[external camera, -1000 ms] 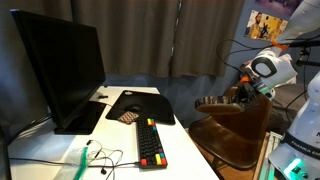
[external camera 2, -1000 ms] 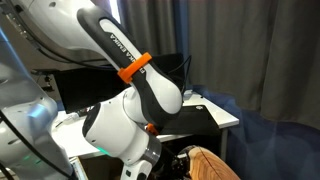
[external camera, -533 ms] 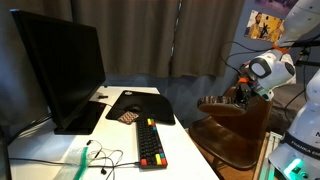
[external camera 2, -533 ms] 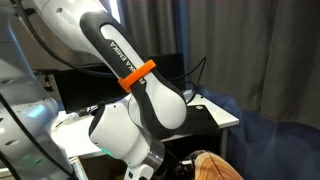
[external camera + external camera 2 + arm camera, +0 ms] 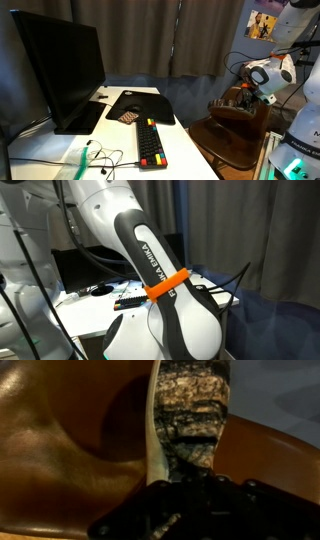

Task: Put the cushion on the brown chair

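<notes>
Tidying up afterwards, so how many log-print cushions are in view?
1. The cushion sits edge-on in the gripper in the wrist view, over the brown chair. The arm fills an exterior view, so others may be hidden.

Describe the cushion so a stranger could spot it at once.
Beside the desk with the black monitor stands a glossy brown chair. Over it, clamped in the gripper, is the cushion: a thick disc with a rough, bark-patterned rim, unlike the smooth chair shell.
</notes>
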### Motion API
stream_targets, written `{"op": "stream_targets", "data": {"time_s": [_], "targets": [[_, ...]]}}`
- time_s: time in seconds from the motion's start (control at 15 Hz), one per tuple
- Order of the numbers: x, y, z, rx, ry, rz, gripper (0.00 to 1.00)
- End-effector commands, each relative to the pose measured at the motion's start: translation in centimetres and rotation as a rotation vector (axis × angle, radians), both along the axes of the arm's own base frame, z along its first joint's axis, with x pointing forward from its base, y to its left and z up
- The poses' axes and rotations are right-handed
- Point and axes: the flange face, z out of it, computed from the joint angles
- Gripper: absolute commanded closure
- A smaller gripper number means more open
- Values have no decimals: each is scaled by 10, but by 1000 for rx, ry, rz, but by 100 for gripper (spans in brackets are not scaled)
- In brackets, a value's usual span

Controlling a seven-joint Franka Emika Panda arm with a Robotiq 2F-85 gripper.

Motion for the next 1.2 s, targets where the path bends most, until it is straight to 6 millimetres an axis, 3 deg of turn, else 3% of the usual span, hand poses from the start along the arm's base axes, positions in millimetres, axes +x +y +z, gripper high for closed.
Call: {"op": "stream_targets", "data": {"time_s": [0.0,0.07,0.13,0.2,0.33,0.6,0.8,1.0,1.13], "targets": [[9,-21,-20,-16,41,-22,97],[11,-24,-23,-19,55,-24,97],[14,-23,-27,-19,68,-22,77],[18,-22,-30,-20,79,-22,64],[28,-16,-34,-19,85,-15,51],[40,21,-43,16,128,56,23],[37,46,-37,29,159,157,2],[10,56,-15,26,266,316,0],[-10,52,3,-9,346,431,0]]}}
